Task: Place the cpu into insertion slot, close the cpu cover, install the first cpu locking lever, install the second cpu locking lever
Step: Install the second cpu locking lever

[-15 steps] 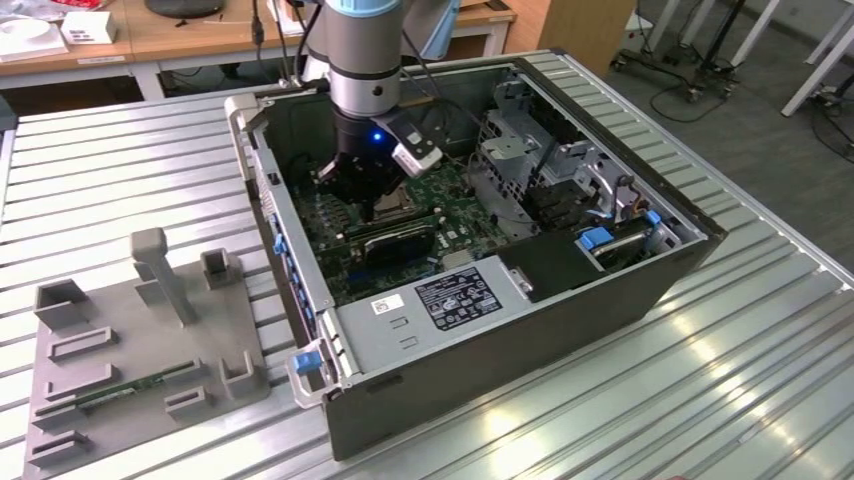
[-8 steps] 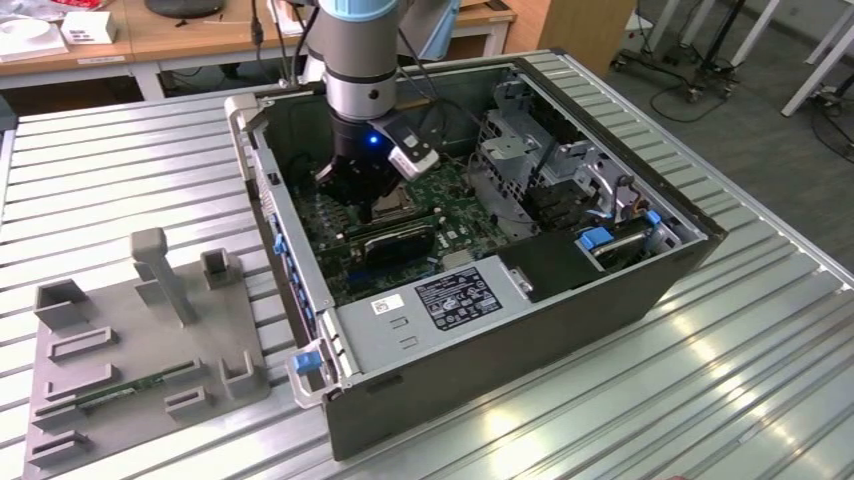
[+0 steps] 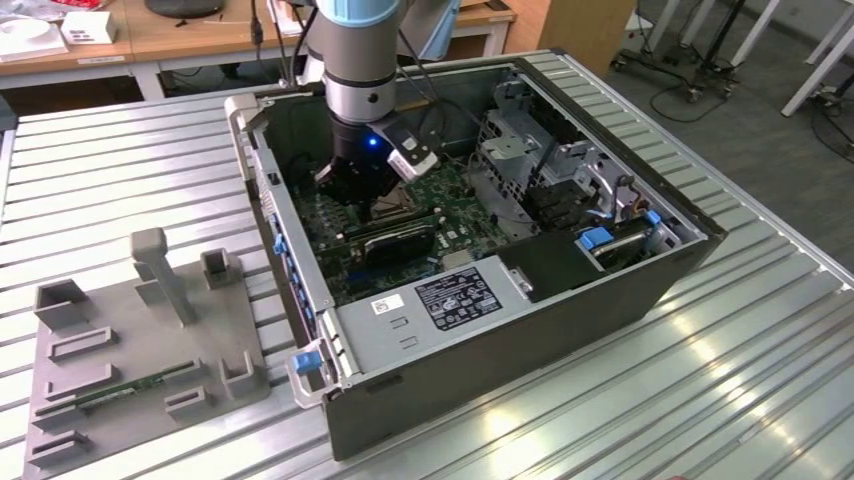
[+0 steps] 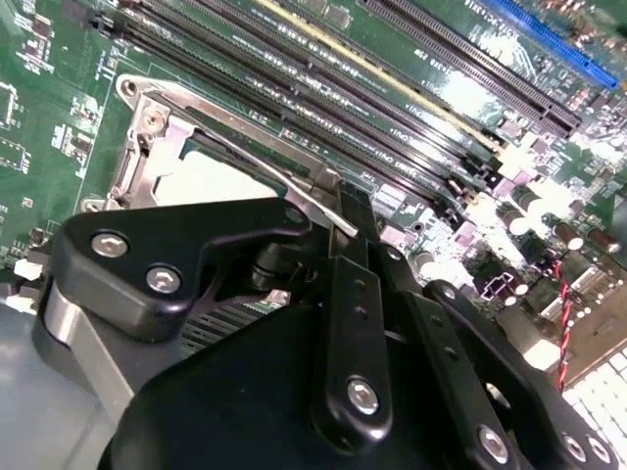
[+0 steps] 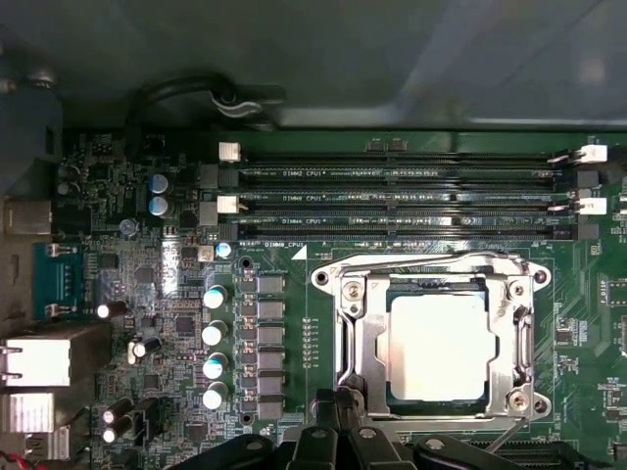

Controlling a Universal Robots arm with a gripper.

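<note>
Grey stand (image 3: 147,345): it lies on the ribbed metal table (image 3: 694,380), well apart from the claw, toward the exterior view's left; a small green board sits in one of its holders.
Computer case (image 3: 534,320): open on top, and the arm (image 3: 358,50) goes down into it.
Claw (image 3: 358,185): it is low inside the case, just above the green board (image 5: 313,323). In the second wrist view its black links (image 4: 294,333) are near each other and a thin silvery lever (image 4: 318,201) runs just at their tip, but I cannot tell if the claw holds it or is only close.
Chip (image 5: 438,345): pale square; it lies flat in the socket (image 5: 438,406), just beyond the tip of the claw in the first wrist view.
Cover (image 5: 362,333): the silvery frame lies down around the chip, and the chip shows through its window. In the second wrist view the cover (image 4: 147,157) is directly past the claw's tip.
Memory slots (image 5: 392,201): long dark rows on the far side of the socket from the claw.
Capacitors (image 5: 214,333): a line of small silver cans, beside the socket.
Power unit (image 3: 447,295): grey box with a label, in the case, near the claw on the side closer to the exterior camera.
</note>
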